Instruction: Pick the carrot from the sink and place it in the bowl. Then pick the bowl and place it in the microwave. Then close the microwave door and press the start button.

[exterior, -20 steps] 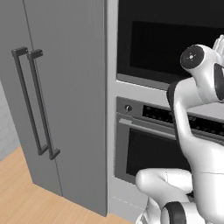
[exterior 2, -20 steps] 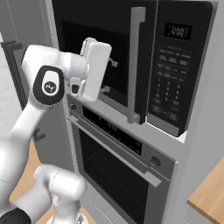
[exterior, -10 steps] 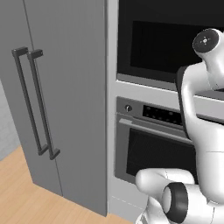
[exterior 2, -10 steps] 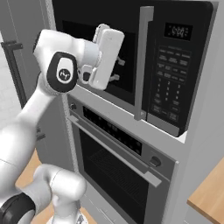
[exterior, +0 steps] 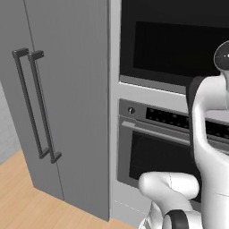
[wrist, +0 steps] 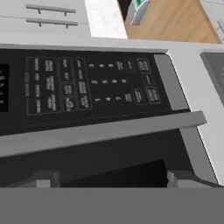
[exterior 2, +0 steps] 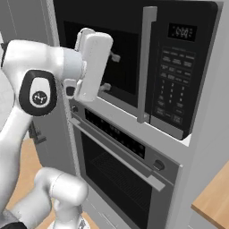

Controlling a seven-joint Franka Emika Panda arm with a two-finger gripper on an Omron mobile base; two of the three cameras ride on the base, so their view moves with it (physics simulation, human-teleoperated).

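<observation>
While the arm was raised in front of the wall of appliances, the gripper [exterior 2: 109, 71] stood just before the microwave door [exterior 2: 109, 56], with its jaws spread wide and nothing between them. Seen from the right base view, the two fingers pointed at the dark window of the door — one above, one below — and whether they touched the glass I could not tell.

The microwave [exterior 2: 179, 76] was closed, the door lying flush with its front. A long grey bar handle [exterior 2: 145, 62] ran down the door's right edge, and to the right of it was the black control panel [exterior 2: 174, 89] with rows of buttons and a small display at the top. In the hand view, the same panel [wrist: 87, 87] lay rolled on its side, with the grey handle [wrist: 100, 133] crossing the picture under it.

Below the microwave sat the oven [exterior 2: 120, 174], with a control strip, a round knob [exterior 2: 157, 165] and a horizontal bar handle. To the left, the left base view showed a tall grey cabinet [exterior: 67, 98] with two dark vertical handles [exterior: 38, 107]. A wooden counter [exterior 2: 214, 201] showed at the lower right corner of the right base view — the floor [exterior: 27, 205] was wooden too
</observation>
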